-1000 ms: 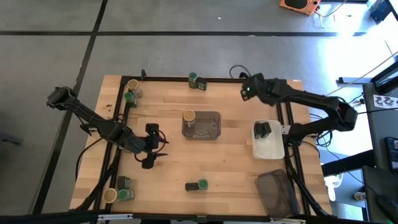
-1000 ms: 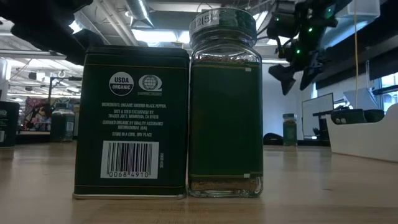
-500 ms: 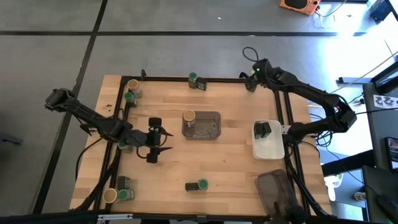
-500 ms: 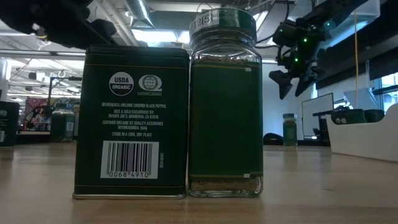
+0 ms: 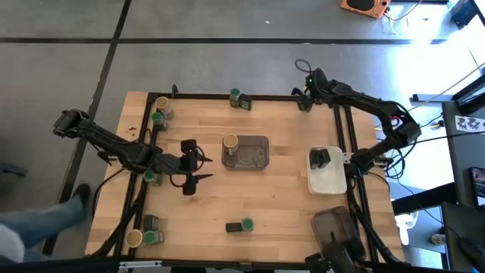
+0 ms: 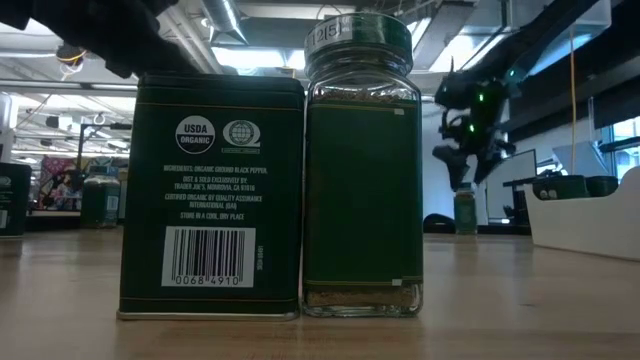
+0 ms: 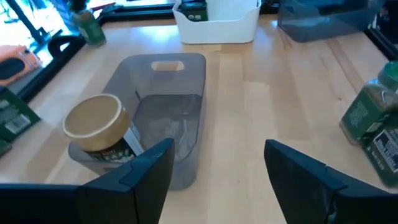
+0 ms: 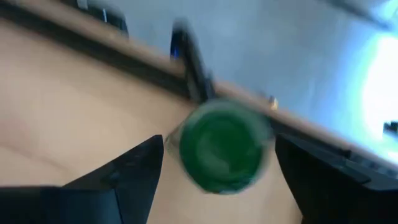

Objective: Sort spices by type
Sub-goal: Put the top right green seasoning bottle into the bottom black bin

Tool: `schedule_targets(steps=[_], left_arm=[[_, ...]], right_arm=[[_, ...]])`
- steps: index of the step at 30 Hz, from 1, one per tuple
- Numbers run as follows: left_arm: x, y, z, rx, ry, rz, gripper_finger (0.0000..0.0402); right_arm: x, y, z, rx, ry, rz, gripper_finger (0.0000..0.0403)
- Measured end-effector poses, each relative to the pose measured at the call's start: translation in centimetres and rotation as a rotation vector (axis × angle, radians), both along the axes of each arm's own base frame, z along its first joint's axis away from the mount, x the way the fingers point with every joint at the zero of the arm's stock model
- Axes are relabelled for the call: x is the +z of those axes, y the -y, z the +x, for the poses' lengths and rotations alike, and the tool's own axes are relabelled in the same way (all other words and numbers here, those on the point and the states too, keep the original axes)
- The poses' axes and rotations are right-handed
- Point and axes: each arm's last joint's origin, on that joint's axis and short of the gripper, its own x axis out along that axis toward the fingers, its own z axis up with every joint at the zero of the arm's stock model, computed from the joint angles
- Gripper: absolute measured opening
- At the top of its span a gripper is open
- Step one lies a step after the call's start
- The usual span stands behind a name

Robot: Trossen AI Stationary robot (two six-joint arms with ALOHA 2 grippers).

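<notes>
Since a second ago the right arm has come down over the far right corner of the tabletop [image 5: 288, 189], and the right gripper [image 5: 305, 97] now hangs with its fingers spread wide over a green-lidded jar [image 8: 221, 147] that stands just inside the dark frame rail [image 5: 273, 97] there; the jar sits between the fingers but is not yet gripped. Meanwhile the left gripper [image 5: 195, 163] has shifted a little toward the grey tray [image 5: 254, 155] at the centre, fingers apart and empty, facing the tan-lidded jar [image 7: 98, 127] at the tray's left end. That suggests the right arm is about to collect the corner jar for sorting, while the white bin [image 5: 327, 180] on the right already holds one dark tin [image 5: 320, 158]. Most spices are still scattered: pairs at the far left corner and near left corner, a green-lidded jar at the far edge, and a tin with a jar [image 5: 246, 225] at the near middle. Room is tight at the far right corner, where the rail and a cable loop crowd the jar, so a straight lift looks safest. Open wood lies between the grey tray and the white bin for carrying.
</notes>
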Motion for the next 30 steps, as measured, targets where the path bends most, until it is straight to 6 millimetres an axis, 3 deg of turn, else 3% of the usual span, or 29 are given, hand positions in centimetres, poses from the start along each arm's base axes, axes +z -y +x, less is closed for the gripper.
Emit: schedule_targets(steps=[14, 24, 30], left_arm=[[0.0, 0.0, 0.0, 0.003, -0.001, -0.014, 0.0246], [0.0, 0.0, 0.0, 0.005, -0.001, -0.019, 0.0246], [0.0, 0.0, 0.0, 0.004, -0.001, -0.018, 0.0246]], right_arm=[[-1.3, 0.8, 0.6, 0.034, -0.015, 0.011, 0.0307], [-1.5, 0.9, 0.8, 0.045, -0.024, 0.019, 0.0220], [-1.4, 0.7, 0.7, 0.054, -0.016, 0.026, 0.0213]])
